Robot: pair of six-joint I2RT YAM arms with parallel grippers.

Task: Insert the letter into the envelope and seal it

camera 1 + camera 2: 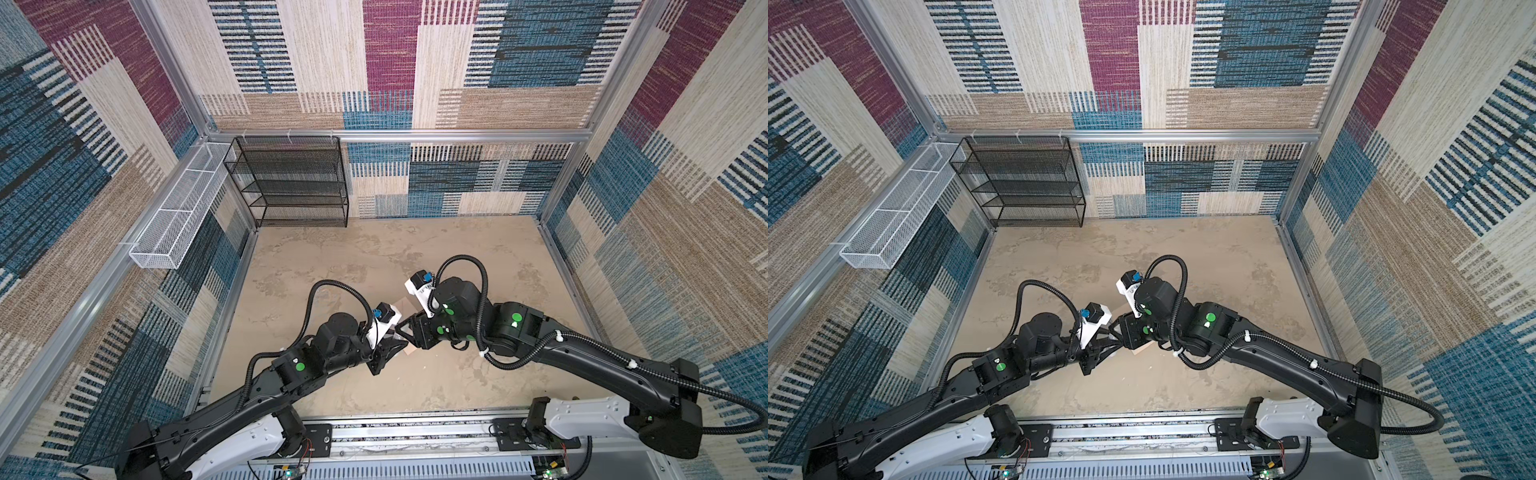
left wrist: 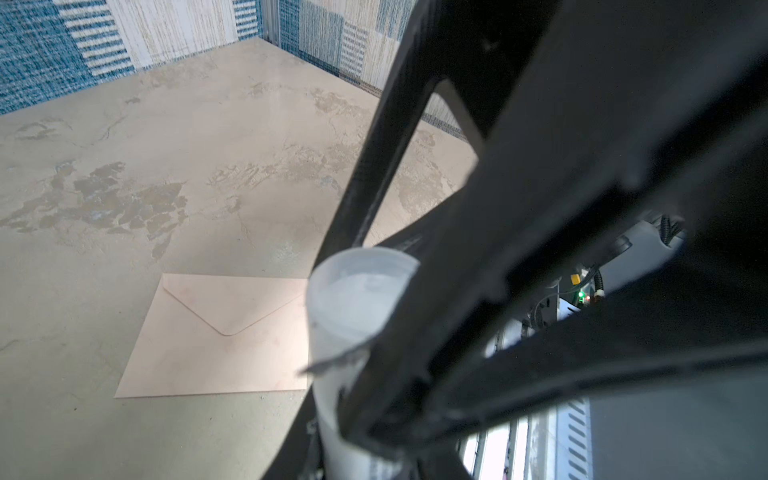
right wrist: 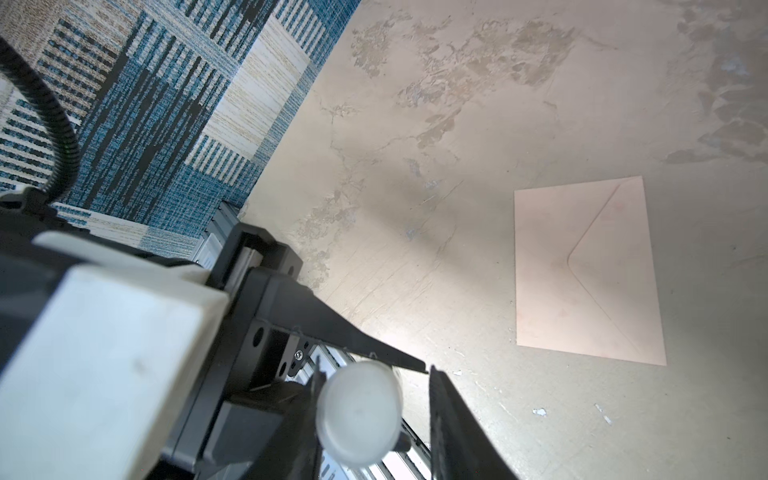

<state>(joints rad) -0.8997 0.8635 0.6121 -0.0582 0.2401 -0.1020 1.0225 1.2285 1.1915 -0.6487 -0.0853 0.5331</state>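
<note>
I am gripping the white tube (image 3: 357, 411) in the left gripper (image 1: 395, 347), end turned toward the right gripper (image 1: 403, 330), whose jaws are standing parted around it, probably for capping. Just beyond, the envelope (image 2: 216, 332) is lying flat mid-table (image 1: 457, 257), flap side up (letter unseen, presumably inside).

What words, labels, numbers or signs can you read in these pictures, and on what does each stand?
Nothing can be read outright.
On the white camera mount of the right arm: a short line of dark print, too small and blurred to read.
On the envelope: no writing on the side shown.
On the white tube: no label shows.
</note>
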